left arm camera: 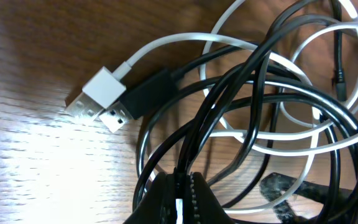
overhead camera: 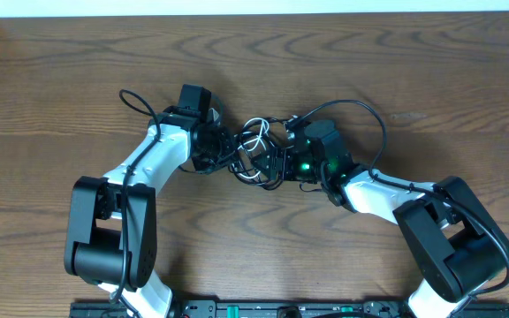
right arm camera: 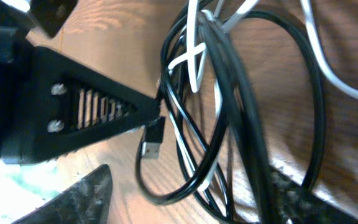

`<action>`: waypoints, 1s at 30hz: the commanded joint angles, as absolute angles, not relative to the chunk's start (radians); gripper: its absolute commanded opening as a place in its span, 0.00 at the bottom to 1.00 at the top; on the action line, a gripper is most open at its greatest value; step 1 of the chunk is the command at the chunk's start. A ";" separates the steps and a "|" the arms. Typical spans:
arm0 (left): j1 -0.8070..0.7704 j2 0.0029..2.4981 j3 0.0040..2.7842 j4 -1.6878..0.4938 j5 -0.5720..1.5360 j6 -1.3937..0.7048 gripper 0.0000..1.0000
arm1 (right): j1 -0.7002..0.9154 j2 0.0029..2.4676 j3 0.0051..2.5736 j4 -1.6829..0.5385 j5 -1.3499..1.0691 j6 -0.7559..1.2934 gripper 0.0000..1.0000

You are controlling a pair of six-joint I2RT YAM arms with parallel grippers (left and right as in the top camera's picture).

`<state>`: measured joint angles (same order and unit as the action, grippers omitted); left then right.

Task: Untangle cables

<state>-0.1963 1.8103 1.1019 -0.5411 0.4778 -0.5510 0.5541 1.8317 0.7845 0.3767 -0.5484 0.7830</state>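
The left gripper [left arm camera: 178,190] pinches the cables [left arm camera: 253,93] at their left edge; the right gripper [right arm camera: 132,142], fingers spread, noses against their right edge, both arms equally near.

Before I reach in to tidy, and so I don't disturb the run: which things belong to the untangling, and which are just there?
Belongs to the job:
white cable
black cables
left gripper, shut on the black cables
right gripper, open at the tangle

Just there:
table
arm wiring
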 commanded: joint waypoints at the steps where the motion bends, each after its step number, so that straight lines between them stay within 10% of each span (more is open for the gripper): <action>1: -0.193 1.789 1.130 -0.527 0.536 -0.582 0.08 | 0.561 1.835 0.791 0.358 -0.476 0.815 0.54; 11: -0.193 1.789 1.130 -0.462 0.558 -0.539 0.07 | 0.575 1.835 0.791 0.253 -0.383 0.788 0.18; 22: -0.193 1.792 1.115 -0.432 0.179 -0.464 0.07 | 0.576 1.835 0.791 0.205 -0.404 0.743 0.04; 30: -0.204 1.794 1.083 -0.431 0.178 -0.464 0.07 | 0.566 1.834 0.791 0.206 -0.509 0.688 0.23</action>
